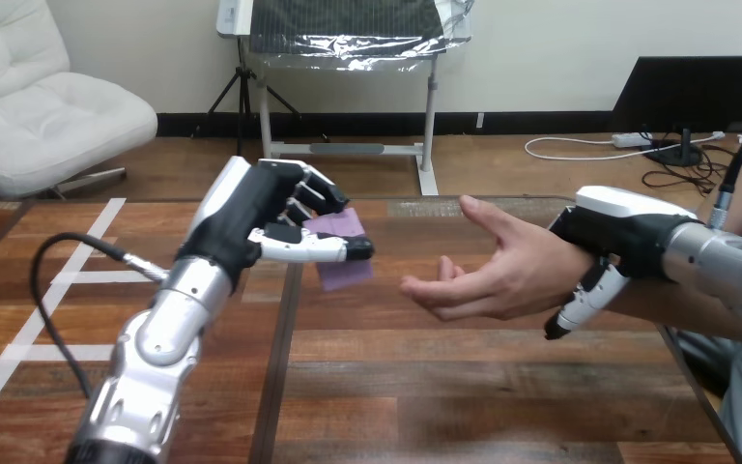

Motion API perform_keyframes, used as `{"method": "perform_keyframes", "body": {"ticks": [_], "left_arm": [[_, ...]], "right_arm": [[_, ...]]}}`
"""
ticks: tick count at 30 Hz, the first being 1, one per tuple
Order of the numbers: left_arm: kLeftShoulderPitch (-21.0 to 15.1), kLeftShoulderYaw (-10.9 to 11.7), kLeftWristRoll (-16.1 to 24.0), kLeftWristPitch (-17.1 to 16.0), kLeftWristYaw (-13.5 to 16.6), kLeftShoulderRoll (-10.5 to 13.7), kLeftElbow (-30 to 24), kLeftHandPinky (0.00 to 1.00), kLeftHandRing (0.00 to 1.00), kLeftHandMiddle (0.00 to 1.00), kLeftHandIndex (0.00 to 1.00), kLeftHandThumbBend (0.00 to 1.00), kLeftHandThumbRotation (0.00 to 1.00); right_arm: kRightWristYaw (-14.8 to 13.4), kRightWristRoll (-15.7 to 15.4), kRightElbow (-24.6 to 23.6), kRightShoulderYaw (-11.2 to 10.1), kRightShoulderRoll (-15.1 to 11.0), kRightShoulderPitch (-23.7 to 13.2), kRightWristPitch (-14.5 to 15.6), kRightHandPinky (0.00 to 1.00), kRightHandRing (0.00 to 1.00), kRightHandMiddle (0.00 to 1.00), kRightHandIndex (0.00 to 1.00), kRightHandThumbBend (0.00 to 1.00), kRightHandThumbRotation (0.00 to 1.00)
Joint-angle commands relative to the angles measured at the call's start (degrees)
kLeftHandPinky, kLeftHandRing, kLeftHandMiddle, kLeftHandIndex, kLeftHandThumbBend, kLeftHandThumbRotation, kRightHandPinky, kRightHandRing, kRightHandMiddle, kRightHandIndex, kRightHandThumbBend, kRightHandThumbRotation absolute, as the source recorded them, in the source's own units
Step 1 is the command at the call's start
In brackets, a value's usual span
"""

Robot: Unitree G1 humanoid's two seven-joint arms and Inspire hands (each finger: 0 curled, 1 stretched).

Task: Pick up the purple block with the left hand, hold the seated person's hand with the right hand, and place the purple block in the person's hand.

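L hand [251, 220] ctr-left pinches purple block [336, 225] for handover | R hand [623, 232] at right clamps person's wrist [565, 259], steadying person's hand [488, 269] palm-sideways

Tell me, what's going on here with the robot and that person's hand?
The robot's left hand holds a purple block up above the wooden table, pinched between its thumb and fingers. Its right hand is curled round the wrist of the person's hand, which reaches in from the right, open with the palm sideways. The block is beside that open palm but apart from it, so it has not been handed over yet.
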Motion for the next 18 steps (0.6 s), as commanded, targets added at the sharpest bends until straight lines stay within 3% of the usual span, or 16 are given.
{"method": "perform_keyframes", "body": {"ticks": [1,18], "left_arm": [[-7.1,-0.6,0.2,-2.7,1.1,-1.3,2.9,0.31,0.39,0.45,0.46,0.63,0.0],[-12.0,-2.0,1.0,-3.6,1.6,-3.6,9.9,0.32,0.4,0.45,0.47,0.64,0.0]], "right_arm": [[0.5,0.3,-0.4,0.4,3.0,-1.6,1.6,0.31,0.39,0.45,0.46,0.79,0.12],[1.6,1.2,-2.1,0.5,6.3,-2.4,2.8,0.27,0.35,0.41,0.44,0.8,0.13]]}}
